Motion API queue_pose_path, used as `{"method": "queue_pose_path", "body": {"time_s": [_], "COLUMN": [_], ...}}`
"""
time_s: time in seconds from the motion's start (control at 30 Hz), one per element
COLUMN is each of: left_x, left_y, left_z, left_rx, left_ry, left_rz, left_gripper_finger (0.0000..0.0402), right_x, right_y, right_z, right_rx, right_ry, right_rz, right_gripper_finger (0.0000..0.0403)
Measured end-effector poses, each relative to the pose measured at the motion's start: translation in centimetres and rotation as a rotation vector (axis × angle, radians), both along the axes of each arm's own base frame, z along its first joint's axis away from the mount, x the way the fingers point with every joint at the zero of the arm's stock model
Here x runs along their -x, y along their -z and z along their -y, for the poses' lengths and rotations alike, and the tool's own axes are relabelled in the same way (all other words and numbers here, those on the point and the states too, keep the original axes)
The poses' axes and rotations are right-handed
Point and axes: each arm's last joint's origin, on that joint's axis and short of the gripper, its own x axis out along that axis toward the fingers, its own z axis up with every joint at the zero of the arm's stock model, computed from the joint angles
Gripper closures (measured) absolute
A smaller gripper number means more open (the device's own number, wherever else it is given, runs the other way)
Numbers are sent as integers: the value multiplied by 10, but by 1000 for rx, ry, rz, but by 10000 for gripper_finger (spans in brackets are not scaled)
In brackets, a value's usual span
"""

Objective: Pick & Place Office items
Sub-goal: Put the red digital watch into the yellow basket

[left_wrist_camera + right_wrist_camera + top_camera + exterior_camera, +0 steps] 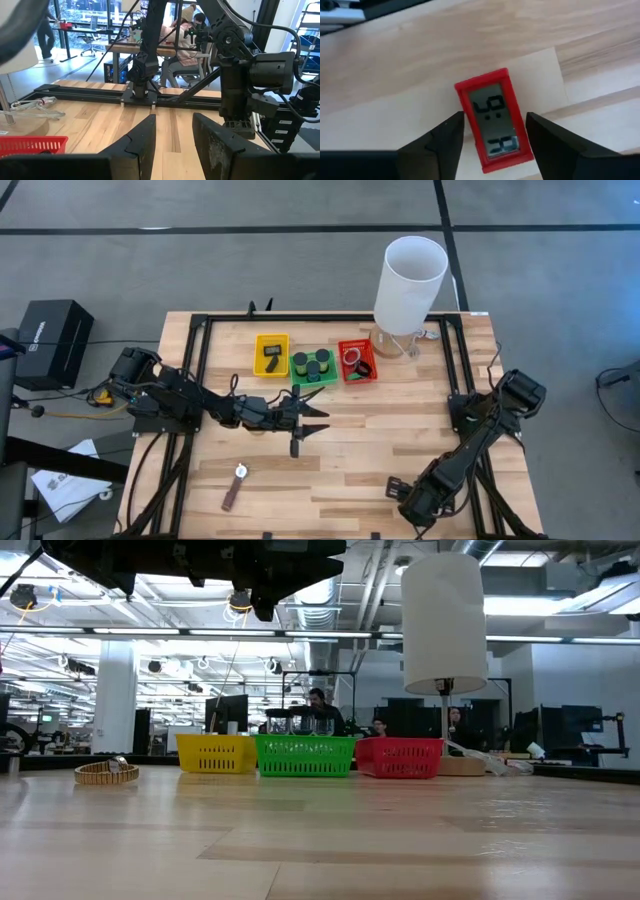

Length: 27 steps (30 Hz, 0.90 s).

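- Wooden table (380, 430) carried a black frame rail (330, 318) along its 12 o'clock edge.
- Tall white cylinder (410, 272) stood at about 1 o'clock on the table, just 3 o'clock-side of the trays.
- Left arm (180, 398) reached in from 9 o'clock; left gripper (312, 418) hung near table centre, raised off the wood, just 6 o'clock of the green tray. Fingers (145, 142) were parted with bare wood visible in the gap, grasping nothing.
- Right arm (480, 430) folded down from 3 o'clock to the 5 o'clock corner; right gripper (495, 137) sat low over the table there. Fingers (451, 135) were spread, straddling the red rectangle (494, 117) with a gap on each side – not clamped. The rectangle lay flat on the wood with its grey display face up.
- Three trays sat in a row at 12 o'clock: yellow tray (271, 354), green tray (313, 368), red tray (357, 362).
- Yellow tray held a black rectangle (271, 351).
- Green tray held dark round cylinders (312, 364), upright and packed together.
- Red tray held thin rings (352, 357) and a dark piece I couldn't identify.
- Brown strip (232, 495) lay loose at 7 o'clock on the table, with a small round silver piece (241, 470) at its 12 o'clock end.
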Motion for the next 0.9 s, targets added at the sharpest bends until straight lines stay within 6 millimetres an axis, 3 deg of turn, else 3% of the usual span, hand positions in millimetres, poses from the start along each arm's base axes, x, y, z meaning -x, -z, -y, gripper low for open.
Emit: {"method": "queue_pose_path", "body": {"time_s": [0.33,0.63,0.9], "left_x": [0,0,0], "left_y": [0,0,-1], "left_z": [0,0,0], "left_rx": [0,0,4], "left_ry": [0,0,1], "left_rz": [0,0,6], "left_gripper_finger": [280,280,280], "right_x": [-5,-7,-17], "right_y": [-1,-1,-3], "right_z": [1,2,15], "right_rx": [-56,-70,-61], "right_ry": [92,192,350], "right_rz": [-44,-66,-116], "right_gripper_finger": [264,255,280]}}
